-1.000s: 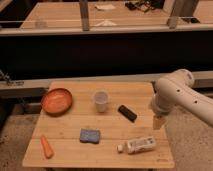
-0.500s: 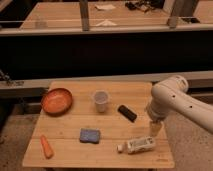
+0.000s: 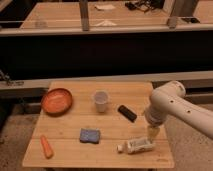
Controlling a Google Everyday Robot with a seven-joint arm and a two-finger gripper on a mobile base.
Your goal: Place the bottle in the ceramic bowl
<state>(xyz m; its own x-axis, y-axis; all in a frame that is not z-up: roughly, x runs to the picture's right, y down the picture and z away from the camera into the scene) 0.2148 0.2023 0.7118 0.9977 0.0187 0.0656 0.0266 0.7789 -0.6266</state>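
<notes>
Table (image 3: 65, 150) first: the arm (image 3: 175, 107) hangs over its front right corner, and the ceramic bowl (image 3: 56, 100) sits far left, well apart. The bottle (image 3: 137, 146) lies on its side by the front edge. The claw (image 3: 153, 133) is just above the bottle's right end, holding nothing I can see; can't tell how wide it is. 1 off-center nudge could probably roll the bottle off.
</notes>
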